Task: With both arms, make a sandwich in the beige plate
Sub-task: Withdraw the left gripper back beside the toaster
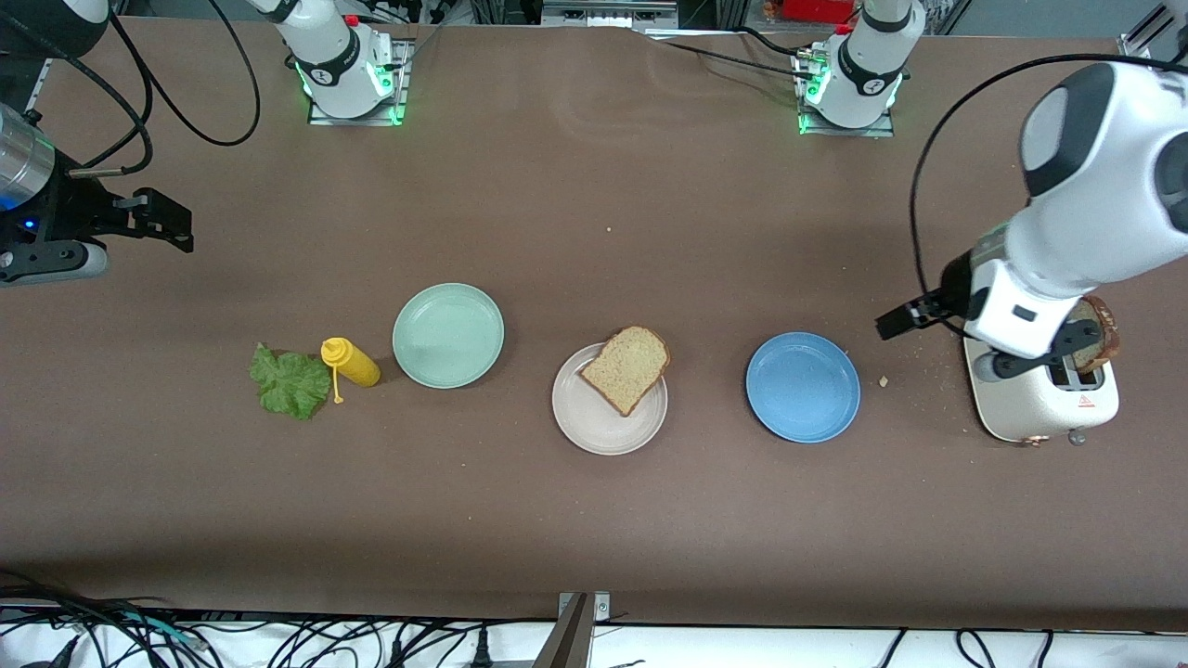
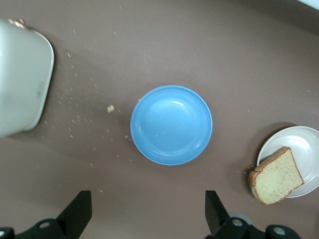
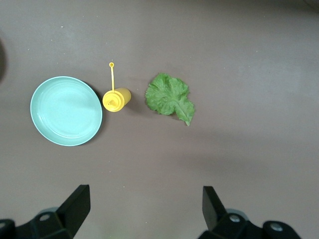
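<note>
The beige plate [image 1: 603, 429] sits mid-table, and one slice of wholemeal bread [image 1: 626, 368] lies on it, overhanging the rim. Both also show in the left wrist view, the plate [image 2: 306, 144] and the slice [image 2: 277, 177]. A second slice [image 1: 1102, 341] stands in the toaster [image 1: 1039, 404], partly hidden by the left arm. The lettuce leaf [image 1: 290, 380] lies flat toward the right arm's end and appears in the right wrist view [image 3: 169, 97]. My left gripper [image 1: 902, 318] [image 2: 148, 211] hangs open and empty over bare table between the blue plate and the toaster. My right gripper [image 1: 165, 223] [image 3: 144, 206] is open and empty, over the table's right-arm end.
A yellow squeeze bottle [image 1: 351, 363] lies beside the lettuce, with a mint-green plate [image 1: 448, 335] next to it. A blue plate [image 1: 803, 387] [image 2: 171, 124] sits between the beige plate and the toaster. Crumbs dot the table near the toaster.
</note>
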Controlling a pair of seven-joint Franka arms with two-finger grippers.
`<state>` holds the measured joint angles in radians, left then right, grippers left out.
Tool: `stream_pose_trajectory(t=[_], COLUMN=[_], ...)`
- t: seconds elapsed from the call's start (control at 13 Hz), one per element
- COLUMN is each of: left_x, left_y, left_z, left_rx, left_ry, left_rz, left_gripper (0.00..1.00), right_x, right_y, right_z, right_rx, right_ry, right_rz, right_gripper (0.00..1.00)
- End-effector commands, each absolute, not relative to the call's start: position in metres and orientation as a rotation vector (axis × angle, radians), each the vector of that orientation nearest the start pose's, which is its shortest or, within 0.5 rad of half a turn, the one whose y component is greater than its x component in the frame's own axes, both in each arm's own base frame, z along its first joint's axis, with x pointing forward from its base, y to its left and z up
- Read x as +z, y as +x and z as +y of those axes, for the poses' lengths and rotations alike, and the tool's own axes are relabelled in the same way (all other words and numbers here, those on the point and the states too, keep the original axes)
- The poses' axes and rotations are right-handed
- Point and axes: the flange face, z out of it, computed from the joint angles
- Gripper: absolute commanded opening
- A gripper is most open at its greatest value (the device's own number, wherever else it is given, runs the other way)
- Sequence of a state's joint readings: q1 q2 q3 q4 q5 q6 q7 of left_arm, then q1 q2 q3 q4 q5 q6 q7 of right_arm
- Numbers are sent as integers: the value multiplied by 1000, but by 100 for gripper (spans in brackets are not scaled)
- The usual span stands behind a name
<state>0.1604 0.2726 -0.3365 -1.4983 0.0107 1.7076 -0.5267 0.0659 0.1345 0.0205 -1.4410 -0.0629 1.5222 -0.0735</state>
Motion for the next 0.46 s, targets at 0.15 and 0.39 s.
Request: stream_pose_trajectory(t=[0.15,0.39], left_x=[520,514], left_y=[628,627], left_z=[-52,-41], left_rx=[99,116], left_ry=[-3152,-3158], left_rz=[-330,-266], left_gripper=[99,98], right_x=[601,601], right_y=[591,591], right_z=[40,40], right_rx=[95,97], right_ry=[-3206,-3202], right_rz=[-227,-219], right_gripper=[100,100])
